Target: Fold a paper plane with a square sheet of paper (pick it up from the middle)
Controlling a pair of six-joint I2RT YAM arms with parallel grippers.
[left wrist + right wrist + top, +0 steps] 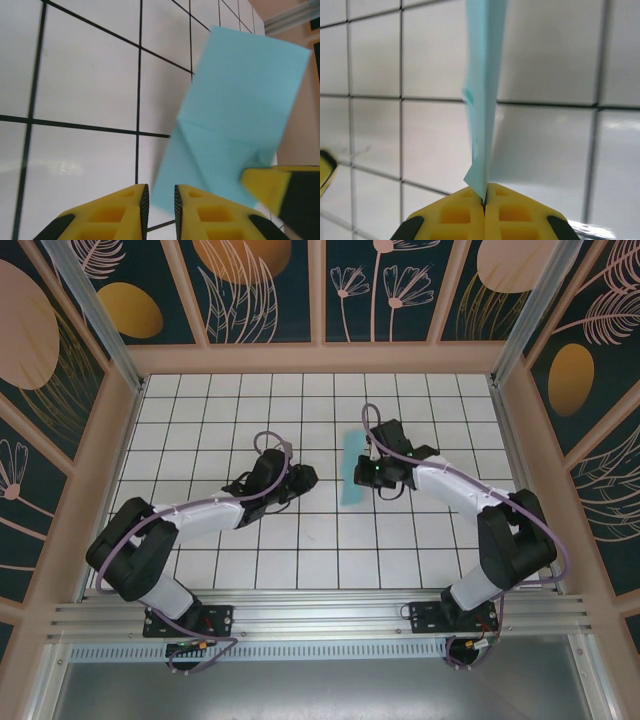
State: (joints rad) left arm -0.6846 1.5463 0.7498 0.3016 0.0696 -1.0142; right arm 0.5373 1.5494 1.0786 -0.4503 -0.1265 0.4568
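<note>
The light-turquoise sheet of paper (352,470) is folded double into a narrow strip and held on edge above the tiles at mid-table. My right gripper (364,476) is shut on it; in the right wrist view the fingertips of that gripper (484,194) pinch the paper (483,95) at its near corner. My left gripper (306,478) sits just left of the strip. In the left wrist view the left gripper (159,194) stands slightly open with nothing between its pads, and the paper (240,115), with a diagonal corner fold, hangs just beyond them.
White tiled table (230,430) with black grid lines, walled by a pink frame with patterned panels. A yellow finger of the right gripper (272,186) shows by the paper's lower right. Both arms reach in from the near edge and meet at the centre.
</note>
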